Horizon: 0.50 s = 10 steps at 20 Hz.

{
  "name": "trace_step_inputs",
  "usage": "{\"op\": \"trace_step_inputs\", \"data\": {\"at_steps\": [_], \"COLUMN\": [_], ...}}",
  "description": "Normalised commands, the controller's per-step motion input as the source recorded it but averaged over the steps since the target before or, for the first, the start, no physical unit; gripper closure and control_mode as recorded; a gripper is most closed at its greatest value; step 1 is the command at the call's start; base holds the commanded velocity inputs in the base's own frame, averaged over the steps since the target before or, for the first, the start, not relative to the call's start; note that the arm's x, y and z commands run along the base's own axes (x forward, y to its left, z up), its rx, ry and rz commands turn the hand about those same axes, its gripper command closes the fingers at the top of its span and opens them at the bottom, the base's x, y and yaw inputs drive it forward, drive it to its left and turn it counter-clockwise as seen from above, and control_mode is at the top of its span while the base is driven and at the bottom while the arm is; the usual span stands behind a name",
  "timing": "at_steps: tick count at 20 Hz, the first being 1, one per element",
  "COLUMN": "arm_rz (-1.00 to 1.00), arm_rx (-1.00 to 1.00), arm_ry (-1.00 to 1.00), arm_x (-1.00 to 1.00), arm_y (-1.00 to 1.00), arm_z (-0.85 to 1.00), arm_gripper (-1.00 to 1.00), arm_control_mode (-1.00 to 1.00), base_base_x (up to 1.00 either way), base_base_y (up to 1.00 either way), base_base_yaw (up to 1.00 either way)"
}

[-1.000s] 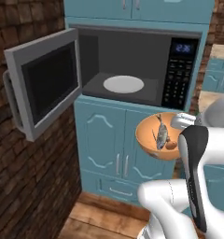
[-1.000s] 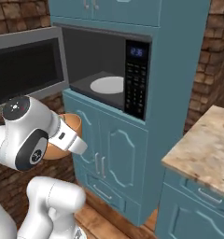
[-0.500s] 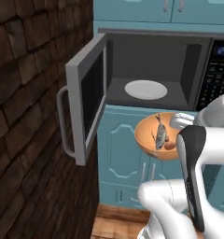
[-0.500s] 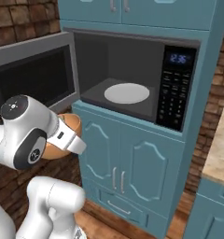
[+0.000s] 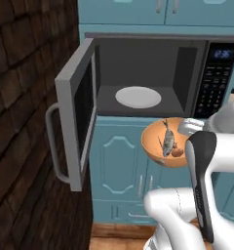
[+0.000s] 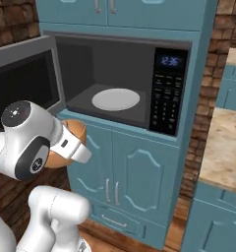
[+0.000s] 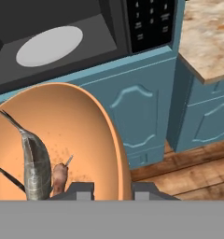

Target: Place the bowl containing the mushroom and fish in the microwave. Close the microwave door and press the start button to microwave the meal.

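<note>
The orange-tan bowl (image 5: 164,145) hangs in front of the blue cabinets, just below the open microwave (image 5: 148,73). Inside it lie the grey fish (image 5: 167,140) and the small brown mushroom (image 5: 177,152). My gripper (image 7: 113,191) is shut on the bowl's near rim (image 7: 121,158); the fish (image 7: 34,163) and mushroom (image 7: 59,177) rest by the fingers. The microwave door (image 5: 79,110) stands swung out to the left, its bar handle (image 5: 52,146) facing the wall. The white turntable (image 5: 138,96) is bare. In the right base view the bowl (image 6: 76,131) peeks out behind my wrist.
A dark brick wall (image 5: 21,97) stands close on the left, beside the door. The black keypad (image 6: 168,93) is on the microwave's right. A beige stone counter (image 6: 227,142) juts out at the right. Blue cabinet doors (image 6: 134,172) and wood floor (image 7: 193,172) lie below.
The whole picture has shifted as the base drove: the microwave now stands nearer and more centred, the brick wall closer on the left. The bowl stays in my grip.
</note>
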Motion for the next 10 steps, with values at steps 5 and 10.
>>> {"op": "trace_step_inputs", "data": {"at_steps": [5,10], "arm_rz": [0.00,0.00], "arm_rx": [0.00,0.00], "arm_ry": [0.00,0.00], "arm_x": [0.00,0.00], "arm_y": [0.00,0.00], "arm_z": [0.00,0.00], "arm_gripper": [1.00,1.00], "arm_control_mode": [1.00,1.00], "base_base_x": [0.25,0.28], "base_base_y": [0.01,0.20], "base_base_yaw": [-0.20,-0.23]}}
